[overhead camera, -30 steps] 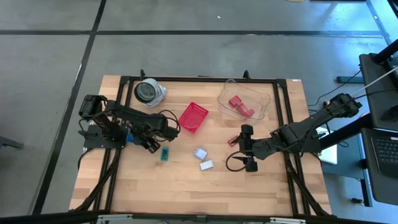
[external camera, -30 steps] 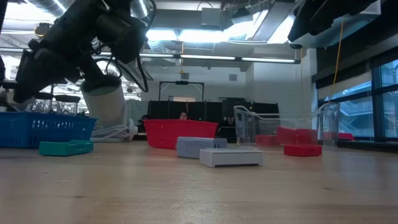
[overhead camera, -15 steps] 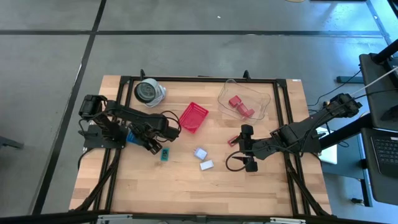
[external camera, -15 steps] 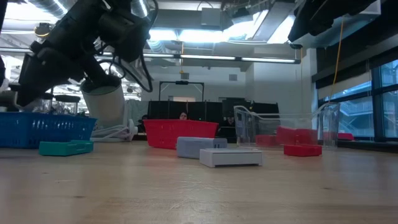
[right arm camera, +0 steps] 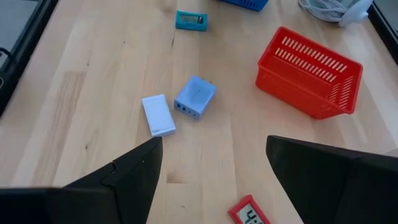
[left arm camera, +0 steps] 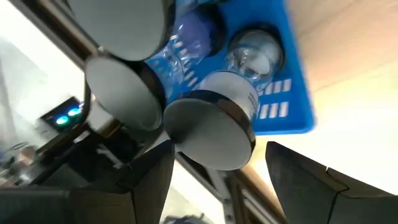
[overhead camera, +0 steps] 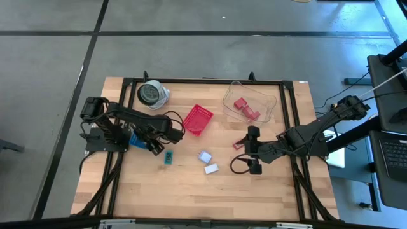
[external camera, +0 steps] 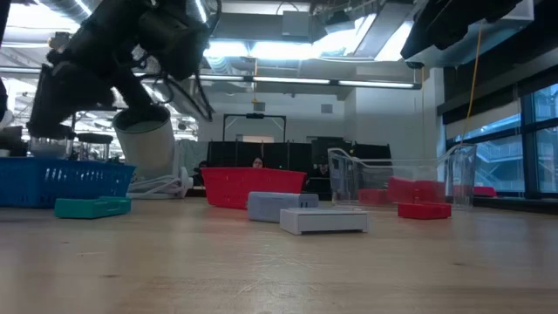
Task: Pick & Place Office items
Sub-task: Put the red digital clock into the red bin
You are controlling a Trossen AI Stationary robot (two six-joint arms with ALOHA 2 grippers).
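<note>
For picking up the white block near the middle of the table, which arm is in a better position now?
Probably the right. Its gripper hangs open beside the white block, and the right wrist view looks straight at it. The left gripper is farther off, over by the blue tray beyond the teal piece.

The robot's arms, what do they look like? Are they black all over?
Mostly, yes. Both arms are dark, built from chunky jointed pieces, with thin black cables looping beside them. The left hand and the right hand each end in two flat, dark, wedge-shaped fingers. The left arm's base has rounded black housings. No stickers or writing show on them.
</note>
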